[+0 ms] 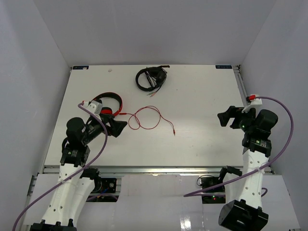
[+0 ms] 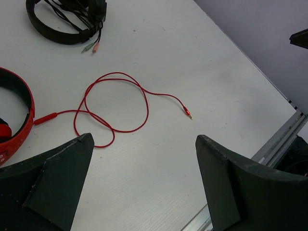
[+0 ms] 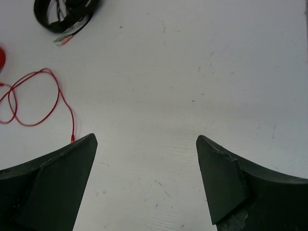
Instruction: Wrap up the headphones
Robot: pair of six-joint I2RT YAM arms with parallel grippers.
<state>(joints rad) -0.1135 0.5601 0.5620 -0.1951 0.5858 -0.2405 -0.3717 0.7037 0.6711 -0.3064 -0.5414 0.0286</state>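
Red over-ear headphones with black padding (image 1: 109, 96): near the desk's left edge, just beyond the left gripper (image 1: 115, 126), whose jaws are spread and empty. Thin red cable (image 2: 120, 73): loops rightward toward mid-desk. Right gripper (image 1: 226, 118): spread, empty, well apart by the right edge.

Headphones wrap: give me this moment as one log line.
stage: not started | left pincer: open, by headphones | right pincer: open, empty | cable: loose, unwrapped
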